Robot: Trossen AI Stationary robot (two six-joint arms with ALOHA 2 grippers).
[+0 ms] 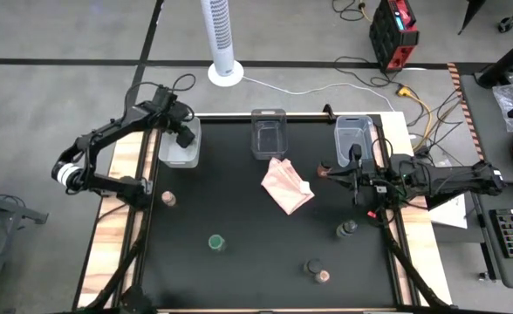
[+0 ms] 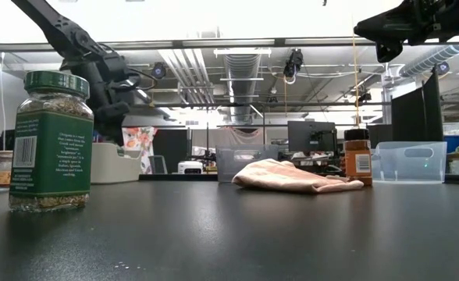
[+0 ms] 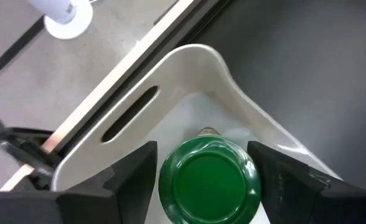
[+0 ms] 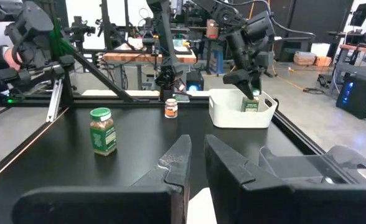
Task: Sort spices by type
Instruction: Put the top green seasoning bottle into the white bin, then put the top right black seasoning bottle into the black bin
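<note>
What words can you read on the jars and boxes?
None can be read for sure.
Green-lidded jar: white print and a barcode on its green label, too small to read.
Orange-labelled jar: label too blurred.
Jar held by the left gripper: plain green lid, no words.

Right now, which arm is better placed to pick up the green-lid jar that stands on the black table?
Left, probably. The green-lid jar on the table stands on the left half. But the left tool holds another green-lid jar over the white bin and must release it first. The right tool is farther.
</note>
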